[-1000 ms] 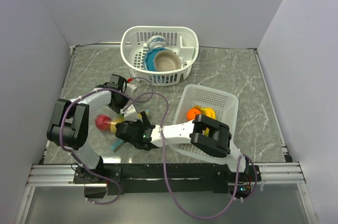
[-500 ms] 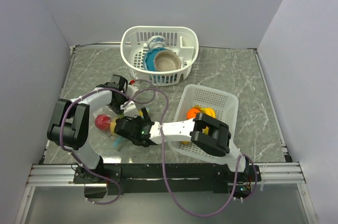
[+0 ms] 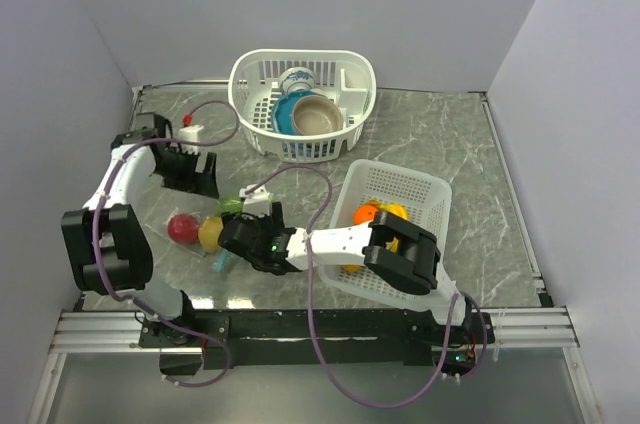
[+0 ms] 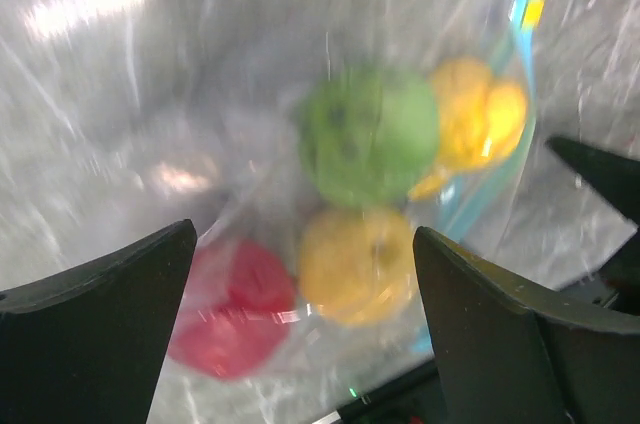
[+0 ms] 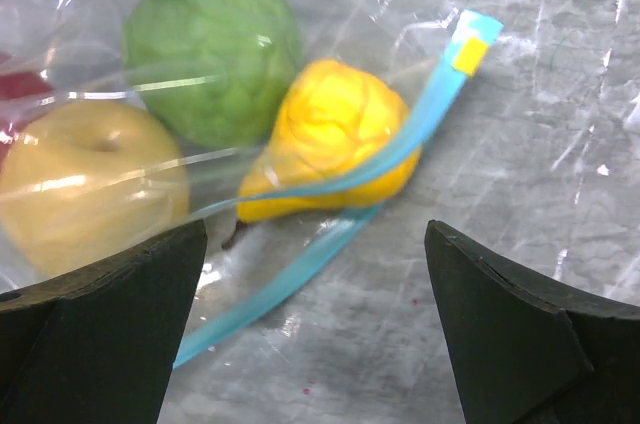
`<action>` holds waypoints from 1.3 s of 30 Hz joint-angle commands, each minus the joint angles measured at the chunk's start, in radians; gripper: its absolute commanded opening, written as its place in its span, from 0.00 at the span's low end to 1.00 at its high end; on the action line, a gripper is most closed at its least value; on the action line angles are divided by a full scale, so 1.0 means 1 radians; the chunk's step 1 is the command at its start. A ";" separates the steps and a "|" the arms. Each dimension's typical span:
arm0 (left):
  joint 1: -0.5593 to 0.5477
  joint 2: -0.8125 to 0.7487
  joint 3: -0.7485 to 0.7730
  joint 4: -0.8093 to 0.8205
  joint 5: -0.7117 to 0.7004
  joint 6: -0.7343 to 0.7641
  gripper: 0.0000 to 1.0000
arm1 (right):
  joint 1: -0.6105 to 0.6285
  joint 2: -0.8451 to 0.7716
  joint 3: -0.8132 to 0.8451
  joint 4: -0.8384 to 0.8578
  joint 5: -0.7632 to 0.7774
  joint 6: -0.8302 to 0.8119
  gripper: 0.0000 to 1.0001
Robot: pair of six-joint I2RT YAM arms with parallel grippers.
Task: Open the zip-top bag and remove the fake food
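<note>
By the table's point(image 3: 160, 199) left edge, our left gripper point(image 3: 200, 179) hangs wide open, apart from the zip-top bag point(image 3: 212, 244). The bag lies flat, with the fake food point(image 3: 182, 229) inside. Our right gripper point(image 5: 315, 229), stretched leftward from beside the white basket point(image 3: 420, 184), stands open just over the bag's teal zip strip point(image 5: 420, 129).

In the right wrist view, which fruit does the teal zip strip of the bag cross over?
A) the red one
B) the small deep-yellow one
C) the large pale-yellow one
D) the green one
B: the teal zip strip runs straight across the small deep-yellow fruit, beside the green fruit.
</note>
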 commanded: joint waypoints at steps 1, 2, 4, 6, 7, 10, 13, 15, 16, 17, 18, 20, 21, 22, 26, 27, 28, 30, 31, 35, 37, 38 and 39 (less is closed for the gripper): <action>0.068 -0.033 -0.089 -0.109 0.070 0.040 0.97 | -0.006 -0.052 -0.004 0.046 0.029 0.053 0.96; 0.072 -0.044 -0.110 -0.097 0.048 0.046 0.97 | -0.006 -0.049 0.002 0.043 0.032 0.053 0.96; 0.095 -0.050 -0.170 -0.063 -0.004 0.060 0.97 | -0.012 -0.032 0.015 0.028 0.039 0.061 0.95; 0.114 -0.065 -0.204 -0.036 -0.039 0.072 0.97 | -0.015 -0.024 0.024 0.006 0.045 0.075 0.95; 0.135 -0.072 -0.227 -0.033 -0.041 0.080 0.97 | -0.014 -0.021 0.022 0.005 0.045 0.078 0.95; 0.160 -0.069 -0.241 -0.034 -0.027 0.094 0.97 | -0.018 -0.015 0.009 0.024 0.034 0.086 0.95; 0.161 -0.039 -0.259 0.001 -0.009 0.097 0.97 | -0.023 0.008 0.028 0.014 0.011 0.101 0.95; 0.160 -0.012 -0.258 0.013 0.014 0.103 0.85 | -0.023 0.016 0.047 -0.012 0.006 0.107 0.95; 0.161 -0.001 -0.252 0.012 0.030 0.105 0.68 | -0.023 0.016 0.048 -0.024 0.008 0.115 0.95; 0.160 0.016 -0.243 0.003 0.066 0.109 0.45 | -0.023 0.011 0.032 -0.037 0.008 0.124 0.95; 0.160 0.020 -0.233 0.000 0.071 0.100 0.16 | -0.023 0.002 0.016 -0.035 0.009 0.127 0.95; 0.160 0.023 -0.203 -0.006 0.074 0.089 0.01 | -0.021 -0.033 -0.048 -0.017 0.013 0.142 0.95; 0.160 0.023 -0.192 -0.012 0.077 0.092 0.01 | -0.023 -0.045 -0.069 -0.012 0.013 0.148 0.95; 0.160 0.025 -0.163 -0.025 0.079 0.094 0.01 | -0.024 -0.068 -0.089 -0.009 0.017 0.159 0.95; 0.157 0.030 -0.085 -0.104 0.132 0.108 0.01 | -0.024 -0.114 -0.180 0.002 0.023 0.205 0.95; 0.155 0.027 -0.068 -0.141 0.155 0.109 0.01 | -0.024 -0.119 -0.189 0.005 0.023 0.210 0.95; 0.152 0.027 -0.039 -0.157 0.169 0.108 0.01 | -0.024 -0.122 -0.198 0.014 0.022 0.214 0.95; 0.139 0.014 -0.011 -0.204 0.209 0.106 0.01 | -0.024 -0.118 -0.203 0.015 0.011 0.216 0.96; 0.131 0.010 0.004 -0.218 0.217 0.105 0.01 | -0.023 -0.105 -0.199 0.012 0.011 0.214 0.96; 0.082 -0.024 0.014 -0.259 0.238 0.088 0.01 | -0.024 -0.078 -0.151 0.005 0.002 0.199 0.96; 0.042 -0.044 0.029 -0.292 0.240 0.086 0.01 | -0.024 -0.072 -0.142 0.000 0.009 0.198 0.96; 0.027 -0.049 0.038 -0.305 0.235 0.085 0.01 | -0.024 -0.072 -0.142 -0.002 0.016 0.198 0.96; 0.001 -0.055 0.062 -0.315 0.228 0.085 0.01 | -0.026 -0.078 -0.143 -0.005 0.026 0.201 0.96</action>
